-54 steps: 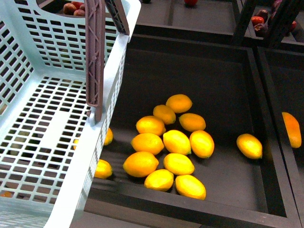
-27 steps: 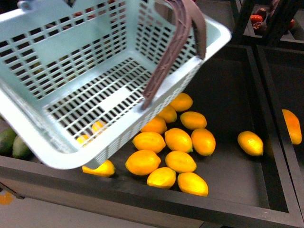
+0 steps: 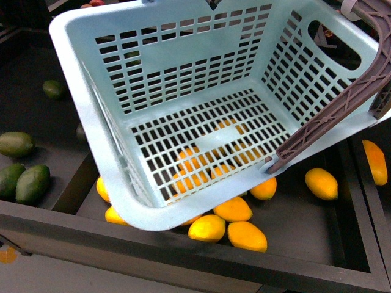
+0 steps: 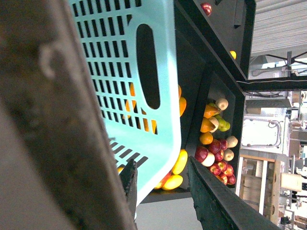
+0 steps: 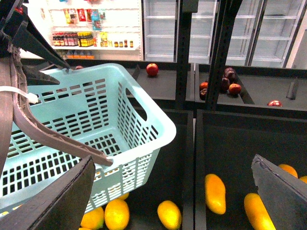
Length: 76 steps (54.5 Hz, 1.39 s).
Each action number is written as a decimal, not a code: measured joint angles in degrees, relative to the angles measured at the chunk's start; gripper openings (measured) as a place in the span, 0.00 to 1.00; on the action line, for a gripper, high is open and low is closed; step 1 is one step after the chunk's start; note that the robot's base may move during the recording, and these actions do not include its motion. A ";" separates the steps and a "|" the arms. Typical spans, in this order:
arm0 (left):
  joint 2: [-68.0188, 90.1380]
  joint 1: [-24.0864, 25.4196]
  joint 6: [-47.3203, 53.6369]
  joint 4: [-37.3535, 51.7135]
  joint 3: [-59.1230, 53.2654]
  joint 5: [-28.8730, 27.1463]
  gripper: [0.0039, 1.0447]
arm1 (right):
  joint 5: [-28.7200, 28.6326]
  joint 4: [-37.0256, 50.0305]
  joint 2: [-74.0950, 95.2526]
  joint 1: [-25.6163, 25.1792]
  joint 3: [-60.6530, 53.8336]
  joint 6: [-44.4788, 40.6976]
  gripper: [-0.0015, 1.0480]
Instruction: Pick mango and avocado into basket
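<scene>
**Fingers: right pair wide and empty, left pair unclear; basket tilted over the fruit**

Fingers (image 5: 53,196) of the right gripper (image 5: 172,160) stand wide apart with nothing between them, beside the basket.

The left gripper (image 4: 160,160) shows two dark fingers (image 4: 128,184) set narrower. A blurred grey-brown bar fills that view close to the lens. I cannot tell whether the left fingers clamp anything.

The light turquoise slotted plastic basket (image 3: 91,128) hangs tilted in the air. Its ribbed grey-brown swing handle (image 3: 330,125) runs up and out of the front view. Through the floor slots I see only fruit lying below, so I judge the basket empty.

- The yellow-orange oval mangoes (image 3: 208,227) lie in the black bin (image 3: 299,235), most of them under the basket.
- One mango (image 3: 321,183) lies apart and uncovered.
- The dull dark-green egg-shaped avocados (image 3: 32,183) lie in the next compartment, to the left.

Risks, as I judge them:
- The basket covers most of the pile, so a reach for it could strike the basket wall. The uncovered mango looks safer.
- The low corner hangs near the mangoes and the bin's front wall, so a swing could knock fruit or catch the wall.
- Fruit dropped onto the tilted floor would roll to the low side and shift the load on the handle.
</scene>
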 joint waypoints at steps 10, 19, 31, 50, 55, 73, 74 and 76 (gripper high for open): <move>0.00 0.02 0.02 0.11 0.00 -0.22 0.32 | 0.00 0.00 0.00 0.00 0.00 0.00 0.93; 0.00 0.04 0.02 0.11 0.00 -0.46 0.32 | 4.48 -12.94 9.01 -1.81 6.05 6.05 0.93; 0.00 0.07 0.04 0.11 0.00 -0.13 0.32 | -3.56 4.42 40.98 -21.46 12.41 6.58 0.93; 0.00 0.07 0.04 0.11 0.02 -0.28 0.32 | -5.25 33.77 94.31 -27.98 30.10 -7.04 0.93; 0.00 0.07 0.07 0.11 0.02 -0.33 0.32 | -5.73 34.23 107.60 -29.48 36.85 -12.04 0.93; 0.00 0.02 0.04 0.11 0.02 -0.24 0.32 | -8.24 25.68 134.18 -34.64 60.04 -16.00 0.93; 0.00 0.02 0.07 0.11 0.02 -0.24 0.32 | -8.66 25.14 135.10 -34.58 60.96 -16.22 0.93; 0.00 0.02 0.07 0.11 0.02 -0.24 0.32 | -8.94 24.26 136.52 -34.40 62.36 -16.50 0.93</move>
